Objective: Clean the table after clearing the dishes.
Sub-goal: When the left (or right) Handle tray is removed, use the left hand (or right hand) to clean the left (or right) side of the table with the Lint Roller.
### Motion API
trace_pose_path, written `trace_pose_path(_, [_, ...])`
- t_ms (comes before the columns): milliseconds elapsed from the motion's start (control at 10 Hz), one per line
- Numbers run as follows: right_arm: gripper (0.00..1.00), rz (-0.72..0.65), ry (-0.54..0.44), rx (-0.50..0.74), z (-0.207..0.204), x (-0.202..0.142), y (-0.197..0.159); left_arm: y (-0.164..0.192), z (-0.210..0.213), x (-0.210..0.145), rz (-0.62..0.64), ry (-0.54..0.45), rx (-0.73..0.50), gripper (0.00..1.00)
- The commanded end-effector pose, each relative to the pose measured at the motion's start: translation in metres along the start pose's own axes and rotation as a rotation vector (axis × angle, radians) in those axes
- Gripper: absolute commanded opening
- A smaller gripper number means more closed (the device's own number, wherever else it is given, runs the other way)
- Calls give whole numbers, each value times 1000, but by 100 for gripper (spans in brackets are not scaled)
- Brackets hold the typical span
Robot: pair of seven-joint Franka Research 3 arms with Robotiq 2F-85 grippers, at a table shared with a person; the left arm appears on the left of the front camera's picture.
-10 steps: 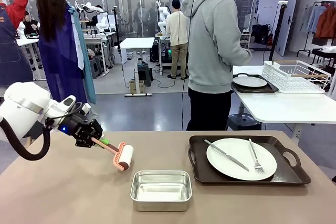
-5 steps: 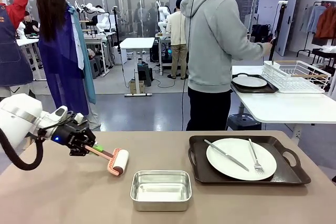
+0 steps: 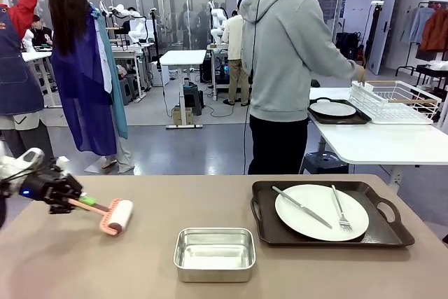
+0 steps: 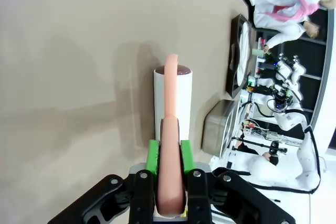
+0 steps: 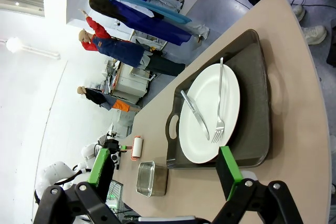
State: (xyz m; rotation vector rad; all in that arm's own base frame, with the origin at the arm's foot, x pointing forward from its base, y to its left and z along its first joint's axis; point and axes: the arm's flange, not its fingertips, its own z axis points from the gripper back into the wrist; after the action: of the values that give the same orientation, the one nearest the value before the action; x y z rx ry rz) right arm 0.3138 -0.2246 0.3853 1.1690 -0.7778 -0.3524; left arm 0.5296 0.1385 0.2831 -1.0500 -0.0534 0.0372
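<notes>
My left gripper [image 3: 68,199] is shut on the pink handle of a lint roller [image 3: 119,216], whose white head rests on the brown table [image 3: 105,271] near its left edge. In the left wrist view the green pads [image 4: 153,156] clamp the handle [image 4: 170,182], and the roller head [image 4: 172,95] lies on the table [image 4: 63,51]. One of the dishes, a white plate [image 3: 321,212] with a knife and fork, sits on a dark tray [image 3: 392,232] at the table's right. My right gripper [image 5: 164,165] is held open to the right of that tray [image 5: 260,103].
A steel tin [image 3: 214,253] stands at the front middle of the table. A person in a grey hoodie [image 3: 287,54] stands at the far side, turned to a white table [image 3: 378,141] with a second plate on a tray [image 3: 333,109] and a wire rack [image 3: 395,99].
My left gripper has drawn the lint roller leftward across the table, from near the tin towards the left edge. The person's hand has reached to the wire rack.
</notes>
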Motion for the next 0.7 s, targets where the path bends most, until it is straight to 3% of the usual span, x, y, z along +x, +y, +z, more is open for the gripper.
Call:
trace_pose_path(0, [100,6,-5,5,-1,-3,3,42,45,-6,3,73,51,21])
trace_pose_path(300, [100,6,-5,5,-1,-3,3,66,113,-22,31,6,59,21])
trace_pose_path(600, [100,6,-5,5,-1,-3,3,51,145,-42,31,-10,81,21])
